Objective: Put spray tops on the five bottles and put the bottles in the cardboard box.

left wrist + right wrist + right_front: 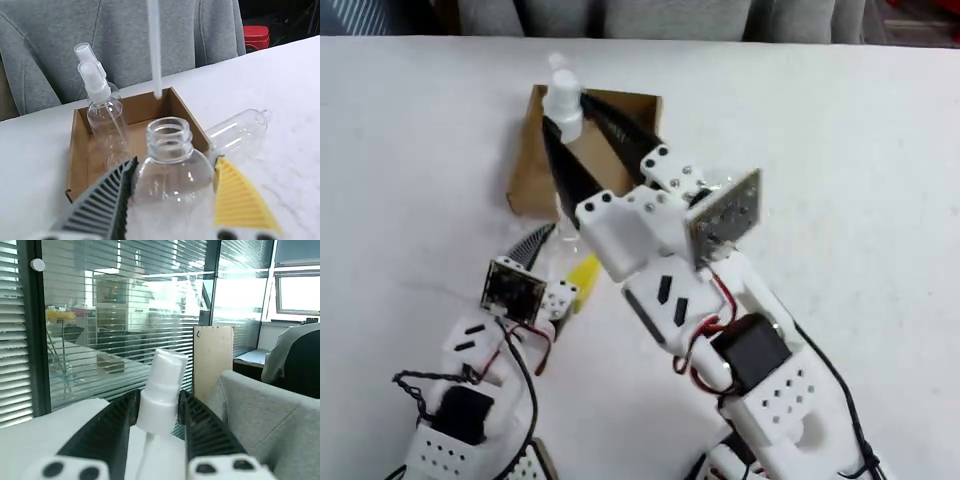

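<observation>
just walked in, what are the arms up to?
The left gripper holds an open bottle upright by the cardboard box. The right gripper holds a spray top above, its tube not yet in that bottle's neck. Capped bottles stand in the box; another uncapped bottle lies on the table beside it.

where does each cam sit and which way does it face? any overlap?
High view: fixed above the table, looking down; left pincer, right pincer, cardboard box.
Left wrist view: low, facing the cardboard box; left pincer grips an open bottle.
Right wrist view: raised, facing window blinds; right pincer grips a spray top.
Shared: high and left wrist views both show the cardboard box; high and right, the spray top.
</observation>
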`<state>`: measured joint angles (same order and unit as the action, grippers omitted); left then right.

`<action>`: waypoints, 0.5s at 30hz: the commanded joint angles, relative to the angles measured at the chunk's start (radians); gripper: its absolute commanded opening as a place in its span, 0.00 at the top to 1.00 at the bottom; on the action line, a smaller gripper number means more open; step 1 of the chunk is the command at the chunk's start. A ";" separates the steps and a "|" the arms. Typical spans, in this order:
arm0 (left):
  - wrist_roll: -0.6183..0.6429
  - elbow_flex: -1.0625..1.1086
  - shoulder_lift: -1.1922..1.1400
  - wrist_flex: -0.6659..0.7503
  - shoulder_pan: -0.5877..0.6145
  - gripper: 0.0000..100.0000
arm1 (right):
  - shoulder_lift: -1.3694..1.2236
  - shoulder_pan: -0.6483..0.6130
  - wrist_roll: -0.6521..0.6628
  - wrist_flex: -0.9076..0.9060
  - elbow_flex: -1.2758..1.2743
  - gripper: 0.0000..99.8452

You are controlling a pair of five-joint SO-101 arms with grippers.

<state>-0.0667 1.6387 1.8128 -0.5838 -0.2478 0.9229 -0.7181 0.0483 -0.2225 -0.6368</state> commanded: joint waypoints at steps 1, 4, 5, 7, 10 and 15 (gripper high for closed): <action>-0.005 -0.012 0.016 0.009 0.004 0.98 | 0.001 0.015 -0.002 0.025 -0.021 0.98; -0.005 -0.012 0.016 0.009 0.004 0.98 | 0.001 0.015 -0.002 0.025 -0.038 0.98; -0.005 -0.012 0.016 0.009 0.004 0.98 | 0.001 0.015 -0.002 0.025 -0.040 0.98; -0.005 -0.012 0.016 0.009 0.005 0.98 | 0.001 0.015 -0.002 0.025 -0.040 0.98; -0.005 -0.012 0.016 0.009 0.005 0.98 | 0.001 0.015 -0.002 0.025 -0.041 0.98; -0.005 -0.012 0.016 0.009 0.005 0.98 | -0.001 0.015 -0.002 0.025 -0.077 0.98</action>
<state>-0.0683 1.6387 1.8128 -0.5838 -0.2478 0.9229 -0.7150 0.0483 -0.2179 -0.7012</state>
